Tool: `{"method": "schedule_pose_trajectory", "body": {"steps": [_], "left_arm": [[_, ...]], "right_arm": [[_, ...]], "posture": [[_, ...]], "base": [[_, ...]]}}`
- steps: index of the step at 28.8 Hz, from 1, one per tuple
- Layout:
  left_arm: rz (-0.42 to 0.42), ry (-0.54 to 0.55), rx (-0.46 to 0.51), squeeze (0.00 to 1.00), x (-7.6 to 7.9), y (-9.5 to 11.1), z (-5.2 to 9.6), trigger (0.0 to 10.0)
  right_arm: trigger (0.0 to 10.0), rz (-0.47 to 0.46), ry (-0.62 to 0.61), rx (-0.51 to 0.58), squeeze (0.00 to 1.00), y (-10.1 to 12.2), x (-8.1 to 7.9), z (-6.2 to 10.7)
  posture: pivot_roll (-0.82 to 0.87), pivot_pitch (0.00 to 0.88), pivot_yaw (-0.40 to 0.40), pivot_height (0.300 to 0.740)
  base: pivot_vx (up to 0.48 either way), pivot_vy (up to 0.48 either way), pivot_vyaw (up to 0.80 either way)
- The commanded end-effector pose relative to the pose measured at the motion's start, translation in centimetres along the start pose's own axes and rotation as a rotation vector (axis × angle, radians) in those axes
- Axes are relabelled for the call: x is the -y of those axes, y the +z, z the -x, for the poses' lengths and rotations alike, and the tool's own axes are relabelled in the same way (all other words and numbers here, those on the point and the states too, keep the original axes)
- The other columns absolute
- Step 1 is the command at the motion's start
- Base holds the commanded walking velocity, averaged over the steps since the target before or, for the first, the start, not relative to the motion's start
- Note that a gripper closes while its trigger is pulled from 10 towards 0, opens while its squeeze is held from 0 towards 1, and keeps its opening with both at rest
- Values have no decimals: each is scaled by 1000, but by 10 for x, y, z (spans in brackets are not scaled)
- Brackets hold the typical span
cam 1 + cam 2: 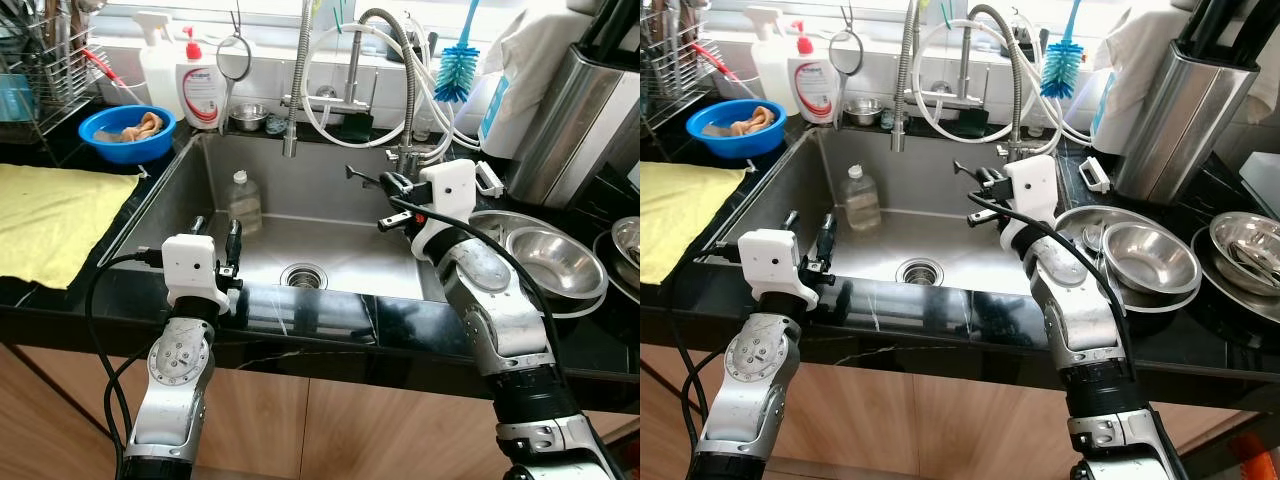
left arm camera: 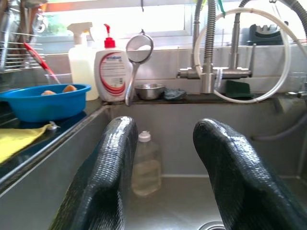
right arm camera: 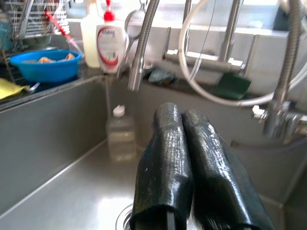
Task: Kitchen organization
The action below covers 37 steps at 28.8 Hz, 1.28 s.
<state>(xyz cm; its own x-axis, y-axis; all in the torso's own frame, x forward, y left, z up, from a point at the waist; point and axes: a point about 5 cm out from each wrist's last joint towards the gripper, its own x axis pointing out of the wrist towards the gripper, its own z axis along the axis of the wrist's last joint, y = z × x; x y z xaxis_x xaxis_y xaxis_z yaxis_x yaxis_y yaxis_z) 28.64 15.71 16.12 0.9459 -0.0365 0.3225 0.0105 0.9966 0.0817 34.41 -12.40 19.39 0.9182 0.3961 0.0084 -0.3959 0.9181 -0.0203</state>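
A clear plastic bottle (image 1: 243, 203) stands upright in the steel sink (image 1: 170, 205), near its back left corner. My left gripper (image 1: 216, 232) hovers over the sink's front left edge, open and empty, with the bottle (image 2: 145, 165) seen between its fingers farther back. My right gripper (image 3: 184, 120) reaches over the right side of the sink below the faucet hoses. Its fingers are pressed together with nothing between them. Stacked steel bowls (image 1: 555, 262) sit on the counter right of the sink.
A blue bowl (image 1: 127, 132) holding something sits at the back left, with a yellow cloth (image 1: 50, 215) in front of it. A soap dispenser (image 1: 201, 92), strainer (image 1: 234, 58), small steel bowl (image 1: 247, 116) and blue brush (image 1: 458, 70) line the back ledge. The pull-down faucet (image 1: 296, 80) hangs over the sink.
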Motion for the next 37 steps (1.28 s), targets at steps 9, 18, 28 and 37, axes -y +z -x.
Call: {"method": "schedule_pose_trajectory", "body": {"steps": [9,18,28,37], "left_arm": [[13,-40,-36,0,3,-4,0,10000],[7,-70,-52,0,3,-6,5,10000],[37,-52,-38,0,-1,-3,8,10000],[36,-14,-19,0,-7,1,5,10000]], "right_arm": [[10000,-85,-3,-176,184,-18,0,6],[10000,-30,-18,-202,0,-25,-4,8],[10000,34,-71,31,0,-2,-2,18],[10000,74,-84,147,0,11,-4,21]], "posture": [[-84,0,-40,732],[-66,0,-34,732],[-65,0,-33,732],[-63,0,-34,732]], "base": [[0,0,0],[0,0,0],[0,0,0],[0,320,0]]}}
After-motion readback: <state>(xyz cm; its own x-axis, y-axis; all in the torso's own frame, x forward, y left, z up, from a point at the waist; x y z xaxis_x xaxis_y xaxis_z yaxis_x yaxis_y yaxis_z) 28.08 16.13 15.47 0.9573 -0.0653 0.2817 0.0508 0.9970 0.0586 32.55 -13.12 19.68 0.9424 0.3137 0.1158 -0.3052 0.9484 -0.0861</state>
